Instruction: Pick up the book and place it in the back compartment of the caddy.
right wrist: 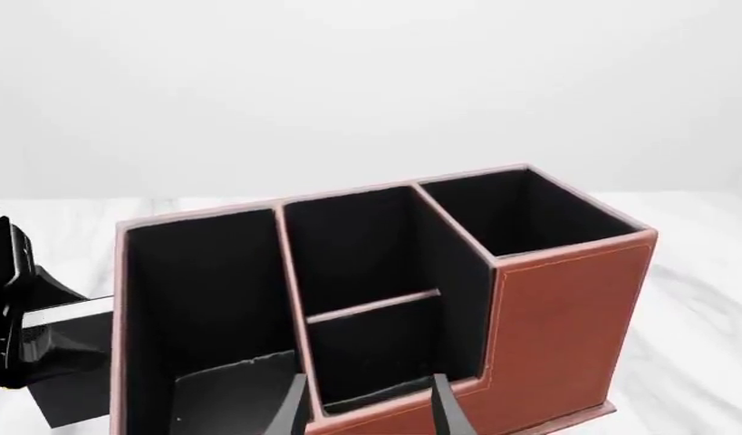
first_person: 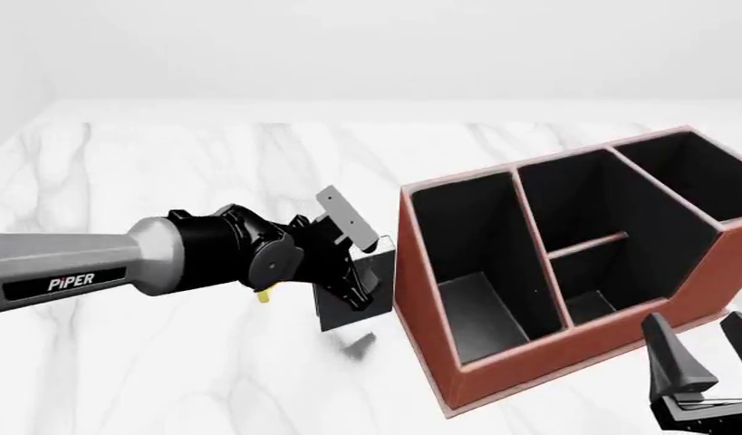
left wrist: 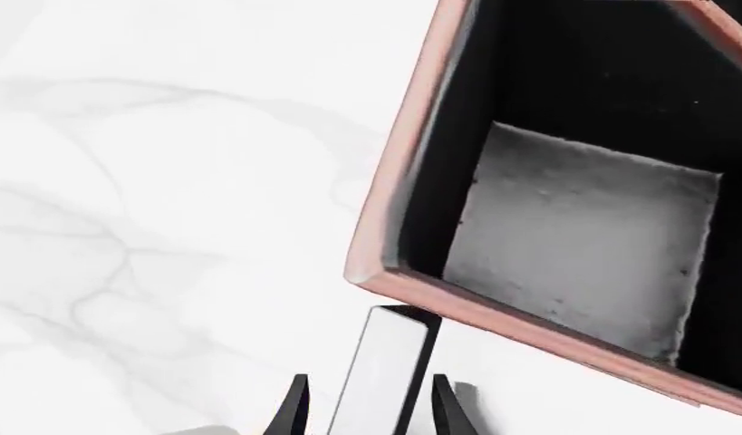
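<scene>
My left gripper [first_person: 350,276] is open around the book [first_person: 361,292], which stands on the table just left of the caddy [first_person: 492,376]. In the left wrist view the book's white page edge [left wrist: 378,376] stands between my fingers [left wrist: 291,412], close to the caddy's corner rim [left wrist: 389,213]. The back compartment [first_person: 592,297] is the larger cell behind the divider, in the caddy's middle row; it also shows in the right wrist view [right wrist: 377,349]. My right gripper [first_person: 707,362] is open and empty by the caddy's near right corner.
A bit of yellow mug [first_person: 265,295] shows under the left arm. A long black cell [first_person: 467,263] runs along the caddy's left side, a tall cell [first_person: 691,186] at its right. The marble table [first_person: 165,181] stretches left and behind.
</scene>
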`<action>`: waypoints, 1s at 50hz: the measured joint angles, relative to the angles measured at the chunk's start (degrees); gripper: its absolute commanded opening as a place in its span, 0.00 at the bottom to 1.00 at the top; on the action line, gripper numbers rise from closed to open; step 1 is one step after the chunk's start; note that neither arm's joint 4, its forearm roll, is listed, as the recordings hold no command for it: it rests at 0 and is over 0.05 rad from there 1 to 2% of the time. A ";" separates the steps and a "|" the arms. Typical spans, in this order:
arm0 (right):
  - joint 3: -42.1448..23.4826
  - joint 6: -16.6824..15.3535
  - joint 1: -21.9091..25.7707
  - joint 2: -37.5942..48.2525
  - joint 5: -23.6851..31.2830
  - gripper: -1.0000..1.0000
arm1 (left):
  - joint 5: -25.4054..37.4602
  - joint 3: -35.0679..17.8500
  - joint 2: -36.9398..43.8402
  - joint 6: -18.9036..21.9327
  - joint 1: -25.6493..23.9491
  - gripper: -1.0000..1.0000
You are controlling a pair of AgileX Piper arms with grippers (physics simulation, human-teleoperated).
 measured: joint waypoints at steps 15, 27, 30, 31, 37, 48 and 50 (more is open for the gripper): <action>0.00 0.03 -0.08 -0.14 0.14 1.00 | -1.57 1.81 -0.72 -1.47 -0.89 0.00; 0.00 -0.10 -0.13 -0.68 0.58 1.00 | 1.19 4.86 -6.61 -3.76 -3.43 0.00; 0.00 -0.18 -0.13 -0.93 0.78 1.00 | 3.24 5.15 -9.25 -4.20 -4.22 0.00; 0.00 -0.20 -0.13 -1.03 0.86 1.00 | 4.04 5.10 -10.15 -4.27 -4.40 0.00; -0.01 -0.38 -0.13 -1.78 1.45 1.00 | 10.03 3.47 -15.77 -4.61 -5.41 0.00; -0.02 -0.73 -0.20 -3.00 2.37 1.00 | 23.50 -5.44 -21.88 -1.03 -5.92 0.00; -0.02 -0.78 -0.20 -3.16 2.49 1.00 | 26.08 -8.08 -22.41 -0.09 -5.83 0.00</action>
